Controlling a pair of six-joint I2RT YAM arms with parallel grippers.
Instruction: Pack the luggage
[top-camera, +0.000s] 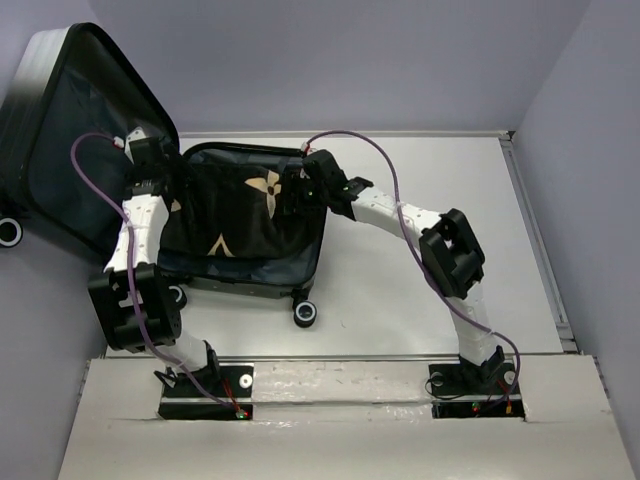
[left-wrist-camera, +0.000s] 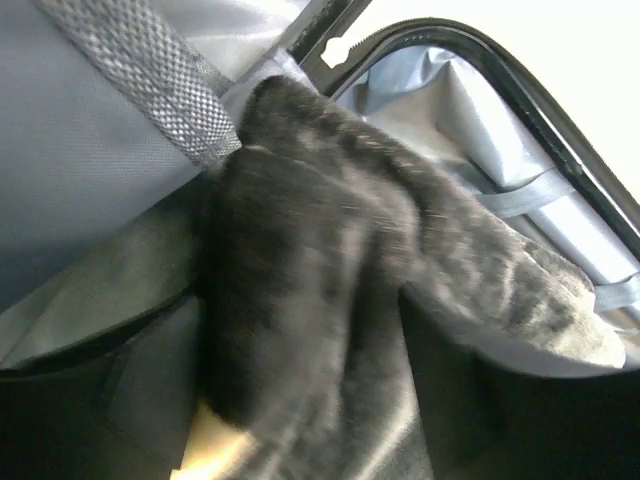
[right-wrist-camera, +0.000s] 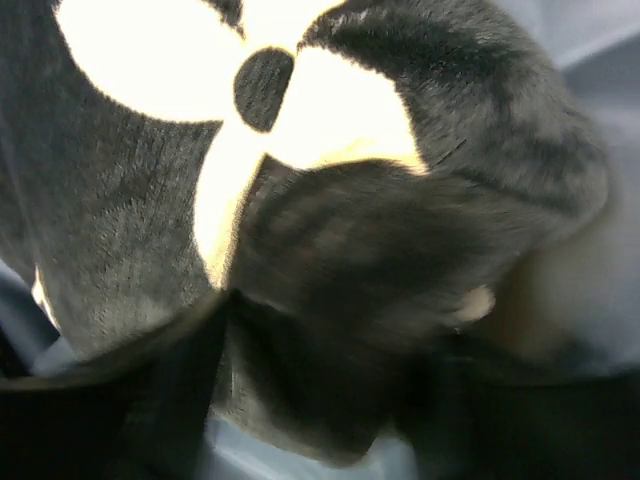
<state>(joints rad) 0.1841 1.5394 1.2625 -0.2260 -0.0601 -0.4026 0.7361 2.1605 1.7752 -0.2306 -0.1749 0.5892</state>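
Note:
The luggage lies open on the table, its base (top-camera: 250, 290) in the middle and its lid (top-camera: 70, 130) leaning up at the far left. A black cloth (top-camera: 245, 215) with tan motifs is spread in the base. My left gripper (top-camera: 168, 190) is at the cloth's left edge and my right gripper (top-camera: 300, 195) at its right edge. In the left wrist view the cloth (left-wrist-camera: 320, 260) runs bunched between the fingers of that gripper (left-wrist-camera: 330, 400), over grey lining (left-wrist-camera: 100, 130). In the right wrist view the cloth (right-wrist-camera: 120, 200) fills that gripper (right-wrist-camera: 320, 400).
A black wheel (top-camera: 306, 313) sticks out at the base's near right corner, another (top-camera: 10, 232) at the lid's lower edge. A grey strap (left-wrist-camera: 150, 70) and the zip rim (left-wrist-camera: 520, 90) show inside the case. The white table (top-camera: 440, 220) lies right of the case.

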